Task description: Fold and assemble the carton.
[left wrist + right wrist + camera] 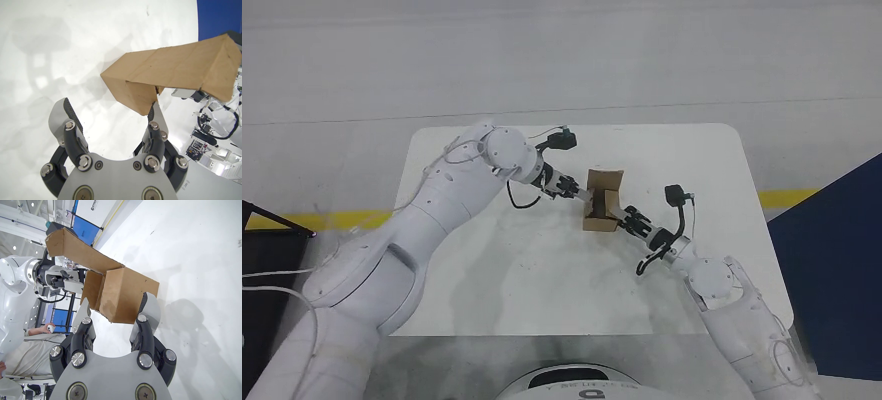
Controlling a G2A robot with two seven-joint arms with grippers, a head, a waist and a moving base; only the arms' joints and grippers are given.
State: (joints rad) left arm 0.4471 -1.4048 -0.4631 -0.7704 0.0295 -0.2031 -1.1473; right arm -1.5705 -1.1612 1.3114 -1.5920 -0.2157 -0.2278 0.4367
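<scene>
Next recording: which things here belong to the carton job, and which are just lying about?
In the job:
carton, standing with its flaps open
left gripper, open, at the carton's side
right gripper, at the carton's opposite corner

Just around:
table, under the carton
yellow line, on the floor
blue panel, beside the table

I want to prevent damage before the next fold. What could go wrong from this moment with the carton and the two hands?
1. The left hand is open, with one fingertip at the carton corner; a push there may slide or tip it instead of folding.
2. The right hand is part open beside the carton wall; a hard squeeze could buckle it.
3. The long flap stands loose and may spring back.
</scene>
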